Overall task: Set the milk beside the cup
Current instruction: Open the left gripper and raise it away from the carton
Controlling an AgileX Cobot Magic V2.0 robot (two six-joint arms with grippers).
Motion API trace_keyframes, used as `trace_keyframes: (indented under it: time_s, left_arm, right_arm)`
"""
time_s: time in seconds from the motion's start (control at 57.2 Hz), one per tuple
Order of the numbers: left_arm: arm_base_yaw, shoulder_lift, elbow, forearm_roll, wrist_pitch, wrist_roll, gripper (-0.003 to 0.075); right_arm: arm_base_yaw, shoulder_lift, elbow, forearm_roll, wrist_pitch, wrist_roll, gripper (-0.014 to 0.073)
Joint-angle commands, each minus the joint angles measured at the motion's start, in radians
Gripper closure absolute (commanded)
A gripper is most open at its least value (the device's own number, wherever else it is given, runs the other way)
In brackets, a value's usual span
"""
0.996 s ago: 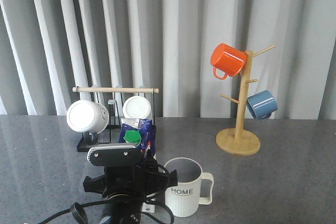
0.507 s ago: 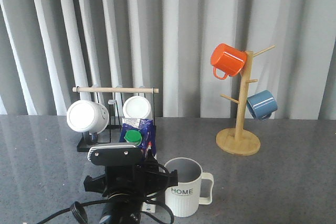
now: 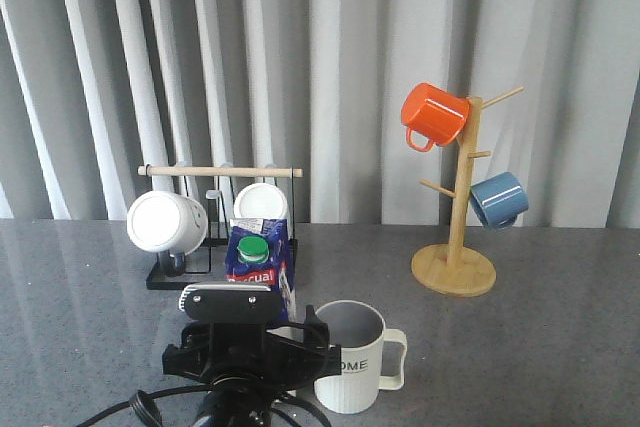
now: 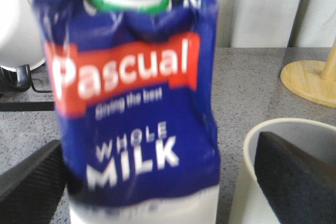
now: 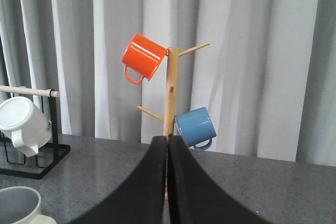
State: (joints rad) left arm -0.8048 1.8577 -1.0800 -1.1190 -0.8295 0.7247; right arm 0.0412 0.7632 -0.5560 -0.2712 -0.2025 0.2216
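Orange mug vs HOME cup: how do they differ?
The orange mug hangs tilted on the wooden mug tree; the HOME cup stands upright on the table. The orange mug is plain and glossy; the HOME cup is off-white, ribbed and lettered. Both have one handle.

You've got the milk (image 3: 259, 259) standing upright near the table's front edge, a bit left of centre: blue gable-top carton, green cap, red "Pascual" band, white base. The cup (image 3: 352, 355), off-white and ribbed with a grey inside, sits just beside it, handle pointing right.
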Motion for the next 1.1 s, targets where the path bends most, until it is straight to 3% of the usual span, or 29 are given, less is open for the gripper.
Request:
trace_keyframes:
  time_s: [0.0, 0.332, 0.437, 0.524, 0.612, 0.664, 0.681, 0.996, 1.083]
  left_arm:
    - [-0.009, -0.094, -0.024, 0.032, -0.050, 0.022, -0.0002]
    - [-0.013, -0.298, -0.024, 0.034, -0.049, 0.100, 0.0010]
    - [-0.013, -0.391, -0.025, 0.069, -0.016, 0.100, 0.0053]
    - [-0.013, -0.464, -0.025, 0.128, 0.011, 0.100, 0.0198]
    - [-0.013, -0.545, -0.025, 0.147, 0.053, 0.100, 0.0489]
    - [-0.013, -0.591, -0.025, 0.145, 0.096, 0.100, 0.0711]
    - [-0.013, -0.602, -0.025, 0.145, 0.106, 0.103, 0.0731]
    - [-0.013, -0.738, -0.025, 0.138, 0.115, 0.094, 0.0728]
    - [-0.014, -0.756, -0.025, 0.147, 0.133, -0.019, 0.0728]
  right_arm:
    - [-0.008, -0.004, -0.024, -0.004, -0.071, 0.000, 0.0603]
    - [-0.008, -0.004, -0.024, -0.004, -0.071, 0.000, 0.0603]
    - [-0.008, -0.004, -0.024, -0.004, -0.071, 0.000, 0.0603]
    - [-0.008, -0.004, -0.024, -0.004, -0.071, 0.000, 0.0603]
    - [-0.008, -0.004, -0.024, -0.004, -0.071, 0.000, 0.0603]
    - [-0.008, -0.004, -0.024, -0.004, -0.071, 0.000, 0.0603]
    - [-0.008, -0.004, -0.024, -0.004, -0.071, 0.000, 0.0603]
    - [-0.008, -0.004, -0.024, -0.004, -0.071, 0.000, 0.0603]
    - [-0.008, -0.004, -0.024, -0.004, -0.071, 0.000, 0.0603]
